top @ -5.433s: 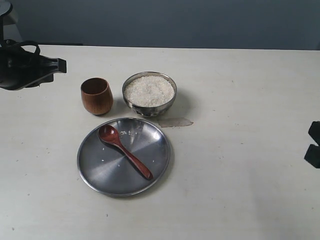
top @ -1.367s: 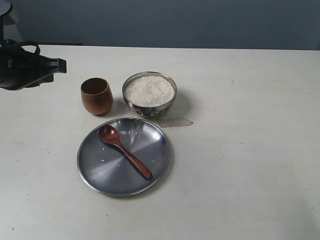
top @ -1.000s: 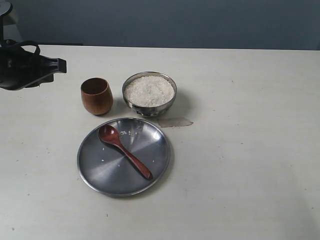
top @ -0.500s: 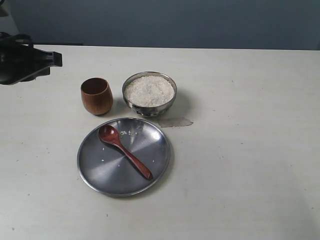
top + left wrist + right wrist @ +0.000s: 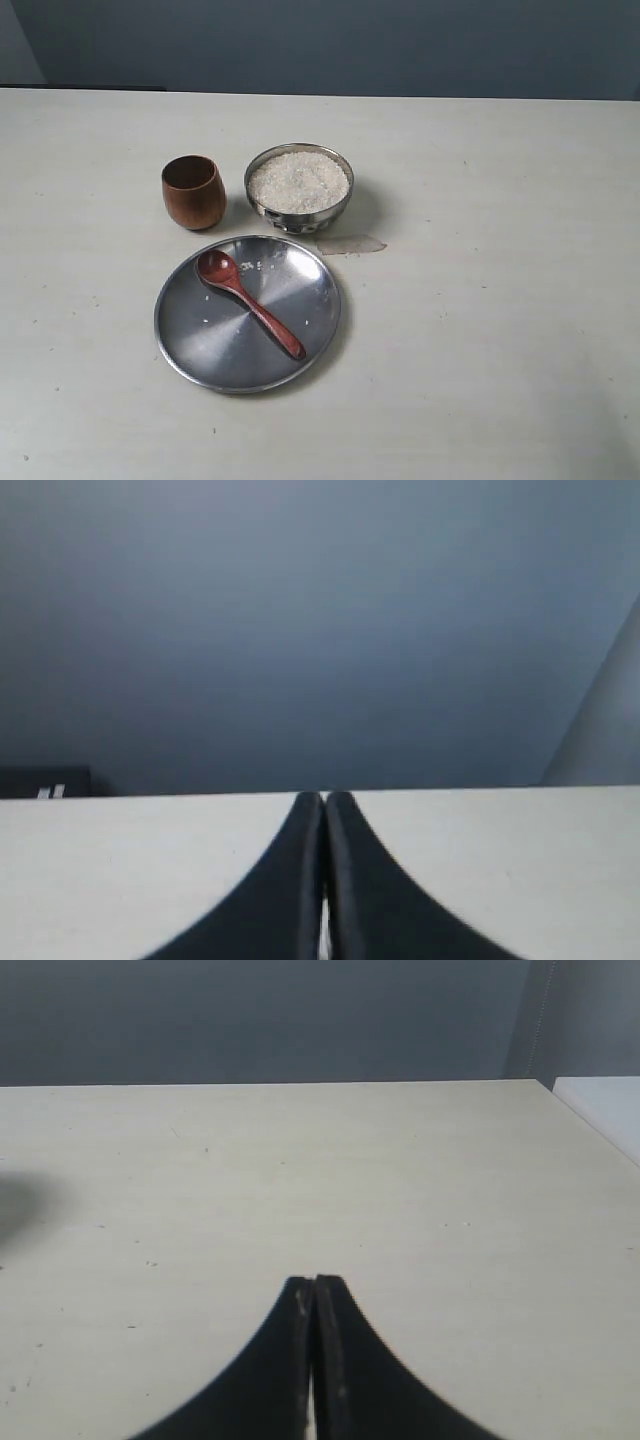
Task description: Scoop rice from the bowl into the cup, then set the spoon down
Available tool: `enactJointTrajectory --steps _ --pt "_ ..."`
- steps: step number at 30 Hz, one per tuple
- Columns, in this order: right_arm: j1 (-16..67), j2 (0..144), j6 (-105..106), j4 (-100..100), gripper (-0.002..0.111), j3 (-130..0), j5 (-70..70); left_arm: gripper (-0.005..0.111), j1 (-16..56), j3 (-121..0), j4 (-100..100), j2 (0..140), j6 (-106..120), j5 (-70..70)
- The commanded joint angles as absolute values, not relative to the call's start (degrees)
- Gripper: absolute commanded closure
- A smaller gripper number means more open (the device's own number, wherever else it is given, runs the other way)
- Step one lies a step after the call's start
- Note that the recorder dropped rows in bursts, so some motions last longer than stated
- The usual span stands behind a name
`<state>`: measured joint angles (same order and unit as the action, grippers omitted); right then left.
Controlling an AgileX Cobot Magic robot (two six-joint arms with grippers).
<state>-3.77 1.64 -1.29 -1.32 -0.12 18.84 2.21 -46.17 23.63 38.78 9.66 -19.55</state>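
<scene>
The steel bowl (image 5: 299, 189) stands at mid-table, filled with white rice (image 5: 299, 181). To its left is the brown wooden cup (image 5: 193, 192), upright. The reddish-brown spoon (image 5: 248, 302) lies on the large steel plate (image 5: 195, 340) in front of them, its oval bowl toward the cup. Neither gripper shows in the exterior view. My left gripper (image 5: 325, 798) is shut, empty, over bare table. My right gripper (image 5: 314, 1282) is also shut with nothing in it, above bare table.
A few loose rice grains (image 5: 250, 266) lie on the plate. A small clear scrap (image 5: 351, 243) lies on the table just right of the bowl's base. A dark wall (image 5: 330, 45) backs the table's far edge.
The left arm, seen at the upper left edge before, has pulled away out of the exterior view. The right arm left the right edge earlier. Bowl, cup, spoon and plate have not moved.
</scene>
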Motion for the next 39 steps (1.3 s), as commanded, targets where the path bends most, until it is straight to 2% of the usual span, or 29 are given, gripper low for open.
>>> enactJointTrajectory --steps 1,9,16,30,39 --pt "-3.99 1.45 -1.27 -1.4 0.108 0.0 18.18 0.106 2.36 -46.37 23.5 31.71 9.62 -19.36" --pt "-3.99 1.45 -1.27 -1.4 0.108 0.0 18.18 0.106 2.36 -46.37 23.14 20.76 9.62 -19.72" --pt "-3.99 1.45 -1.27 -1.41 0.108 0.0 18.35 0.106 2.36 -44.39 5.94 15.59 9.62 -27.56" --pt "-3.99 1.45 -1.27 -1.41 0.108 0.0 18.24 0.106 2.26 -19.62 1.57 12.61 9.08 -15.14" --pt "-3.99 1.45 -1.37 -1.41 0.108 0.0 18.23 0.106 2.26 -11.44 1.44 3.34 9.08 -10.36"
